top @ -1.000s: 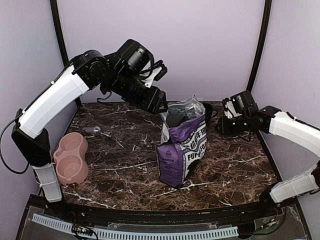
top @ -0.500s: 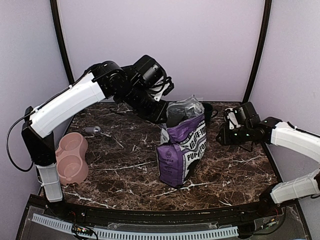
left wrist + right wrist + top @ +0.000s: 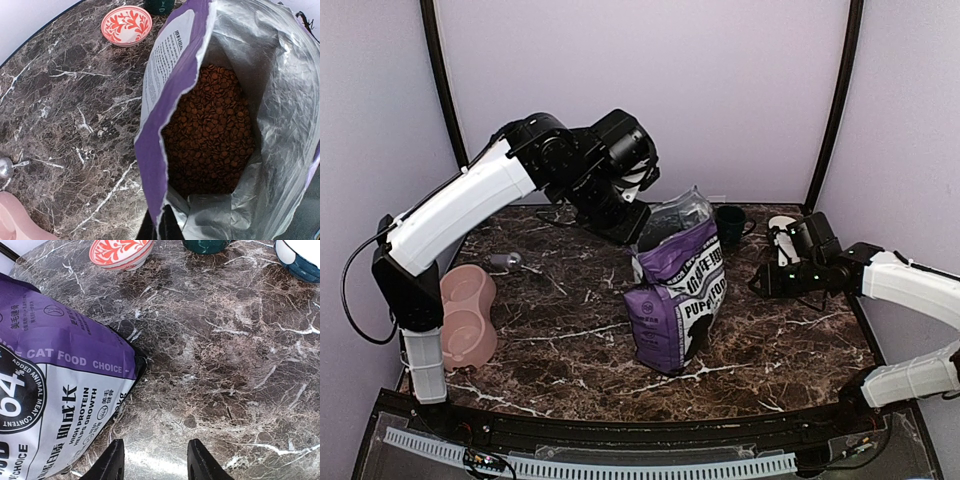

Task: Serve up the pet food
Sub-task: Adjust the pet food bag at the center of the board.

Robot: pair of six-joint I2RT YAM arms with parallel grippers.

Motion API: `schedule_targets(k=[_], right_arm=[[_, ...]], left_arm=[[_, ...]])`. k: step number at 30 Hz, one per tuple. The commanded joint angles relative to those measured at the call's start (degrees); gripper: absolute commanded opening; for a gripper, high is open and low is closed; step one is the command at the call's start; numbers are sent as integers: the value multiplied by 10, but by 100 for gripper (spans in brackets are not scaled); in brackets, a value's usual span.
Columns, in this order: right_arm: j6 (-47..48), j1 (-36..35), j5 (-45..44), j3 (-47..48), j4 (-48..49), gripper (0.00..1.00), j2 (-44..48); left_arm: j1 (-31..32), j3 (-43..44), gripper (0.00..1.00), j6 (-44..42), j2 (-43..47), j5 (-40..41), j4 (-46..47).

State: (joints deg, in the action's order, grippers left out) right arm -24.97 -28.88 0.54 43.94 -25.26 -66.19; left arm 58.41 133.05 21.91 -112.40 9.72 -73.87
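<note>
My left gripper (image 3: 161,227) pinches the soft rim of the bag (image 3: 170,55); my right gripper (image 3: 152,462) hangs open beside it. The pet food (image 3: 210,130) lies loose inside: light, free-running pellets, probably best poured by holding the bag, not grasped directly

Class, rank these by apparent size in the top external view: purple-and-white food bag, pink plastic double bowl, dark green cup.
1. Purple-and-white food bag.
2. Pink plastic double bowl, though the left arm hides part.
3. Dark green cup, smallest, but farthest from the camera.
</note>
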Motion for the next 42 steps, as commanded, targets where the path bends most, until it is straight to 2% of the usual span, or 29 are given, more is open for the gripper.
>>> schedule_targets(k=[1,3,5,7,8,11,16,20,27,30,33,36,42], right_arm=[[-2,2,-2,1,16,43,7],[0,2,-6,-1,16,43,6],[2,2,-9,1,17,43,4],[2,2,-12,3,17,43,3],[2,2,-11,5,17,43,2],[1,3,-1,4,18,45,5],[-2,1,88,-25,46,53,29],[-22,-16,157,-60,81,55,69],[-31,-137,179,-102,99,59,126],[-39,-201,182,-117,118,59,135],[-45,-280,164,-126,158,58,130],[-38,-366,105,-122,208,56,102],[6,-491,-64,-56,262,50,-48]], left_arm=[[-2,11,4,-16,30,45,-25],[-3,-1,18,-25,27,33,-7],[-4,2,39,-36,19,23,8],[-5,15,55,-44,8,19,18],[-6,21,59,-50,3,18,24],[-12,24,60,-66,-1,11,52],[-28,14,57,-98,-7,-16,103],[-42,6,52,-112,-14,-41,134],[-59,-10,29,-121,-23,-66,165],[-63,-22,24,-121,-23,-70,175],[-66,-31,18,-117,-23,-75,183],[-66,-36,12,-115,-24,-79,187],[-66,-38,6,-106,-23,-79,183]])
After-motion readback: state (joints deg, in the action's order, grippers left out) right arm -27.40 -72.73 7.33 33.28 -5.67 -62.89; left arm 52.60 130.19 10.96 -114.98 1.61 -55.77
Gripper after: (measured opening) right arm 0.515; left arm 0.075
